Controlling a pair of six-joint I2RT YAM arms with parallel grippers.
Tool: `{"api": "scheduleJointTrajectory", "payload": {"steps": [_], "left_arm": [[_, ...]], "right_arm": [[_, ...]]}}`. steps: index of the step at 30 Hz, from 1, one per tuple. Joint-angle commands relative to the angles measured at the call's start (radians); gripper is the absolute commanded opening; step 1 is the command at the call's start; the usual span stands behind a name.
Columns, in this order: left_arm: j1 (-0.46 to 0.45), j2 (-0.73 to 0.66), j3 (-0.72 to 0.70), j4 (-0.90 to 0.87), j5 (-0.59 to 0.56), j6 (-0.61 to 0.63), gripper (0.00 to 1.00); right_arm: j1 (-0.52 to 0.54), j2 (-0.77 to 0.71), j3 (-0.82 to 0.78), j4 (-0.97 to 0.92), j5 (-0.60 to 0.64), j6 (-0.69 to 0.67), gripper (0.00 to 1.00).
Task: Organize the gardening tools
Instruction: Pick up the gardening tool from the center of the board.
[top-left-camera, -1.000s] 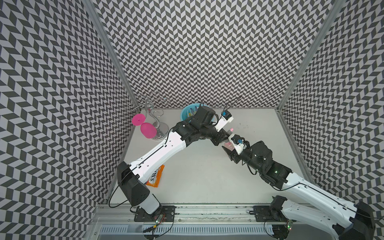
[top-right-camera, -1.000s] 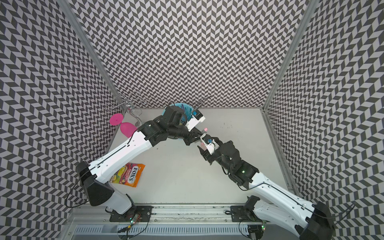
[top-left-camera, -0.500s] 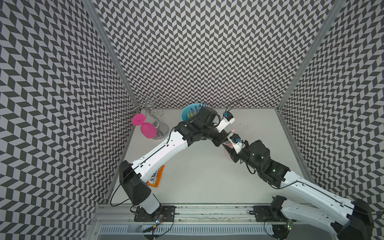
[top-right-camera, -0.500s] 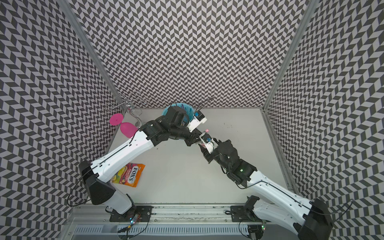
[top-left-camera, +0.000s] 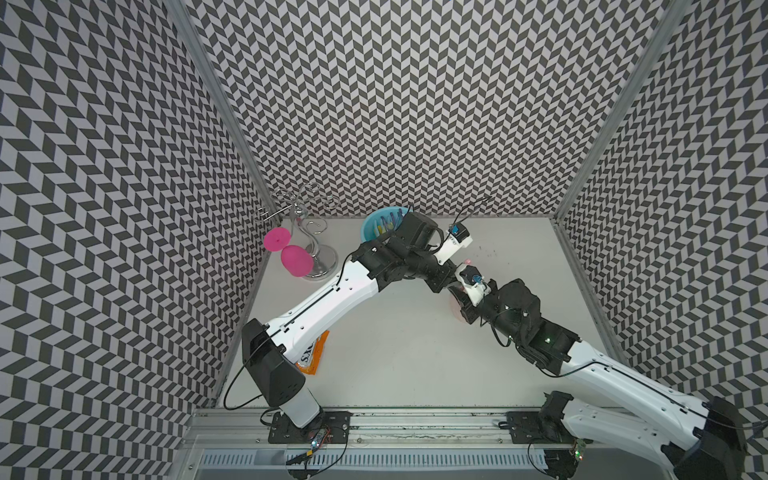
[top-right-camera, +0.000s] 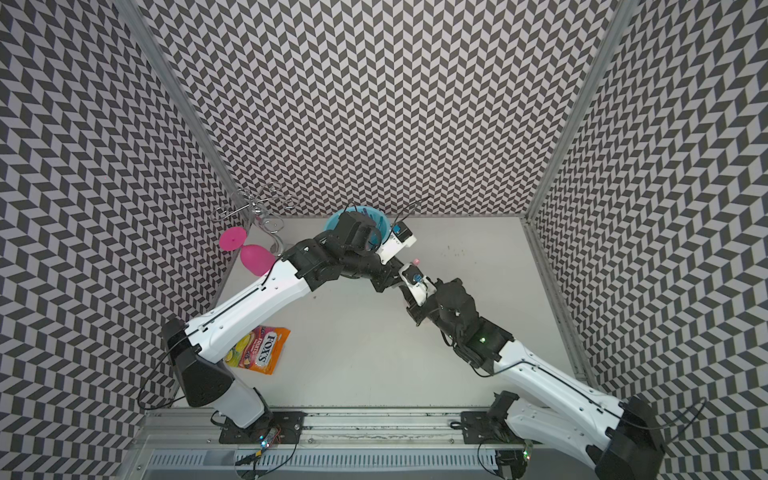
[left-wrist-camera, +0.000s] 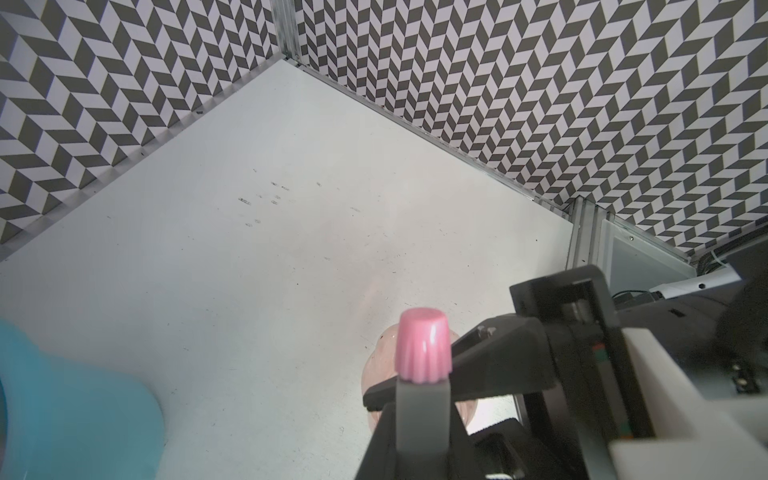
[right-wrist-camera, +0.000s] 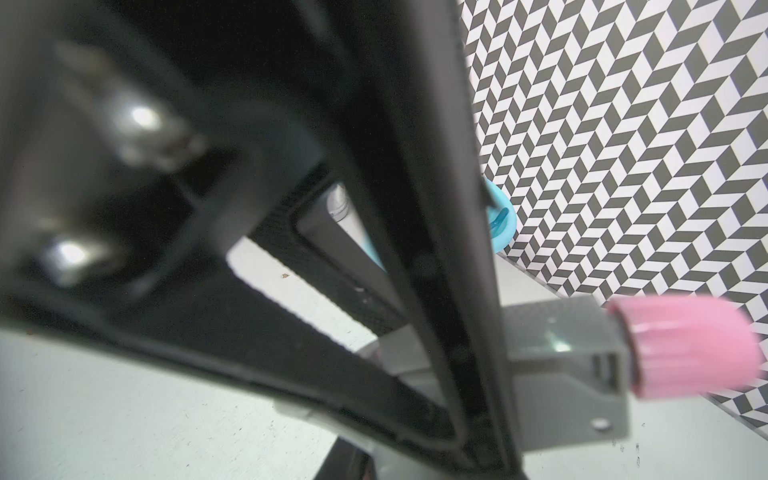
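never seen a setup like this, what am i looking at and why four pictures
Two white-and-black robot arms are mounted at the front of a white table, each ending in a two-fingered gripper. Two pictures come from a camera pair overhead, so they look nearly alike; the other two come from cameras on the arms' wrists, hence the close, blurry views. The arms meet mid-table at a pink spray bottle: the left gripper is shut on its grey head; the right gripper is against it, but whether it grips is unclear. At the back a blue bowl holds small coloured tools, beside a wire rack with a magenta glass. An orange sweet packet lies by the left arm.
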Motion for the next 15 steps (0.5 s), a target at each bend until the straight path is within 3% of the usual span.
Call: {"api": "scheduleJointTrajectory", "payload": {"steps": [1, 7, 15], "left_arm": [[-0.006, 0.003, 0.045, 0.016, -0.018, -0.002, 0.27], [0.004, -0.022, 0.026, 0.044, -0.118, -0.036, 0.65], [0.105, -0.13, -0.079, 0.146, -0.234, -0.144, 0.71]], "right_arm": [[0.007, 0.006, 0.02, 0.027, 0.005, 0.023, 0.13], [0.007, 0.018, 0.012, 0.037, 0.021, 0.054, 0.12], [0.005, 0.053, -0.019, 0.138, 0.059, 0.091, 0.11]]}}
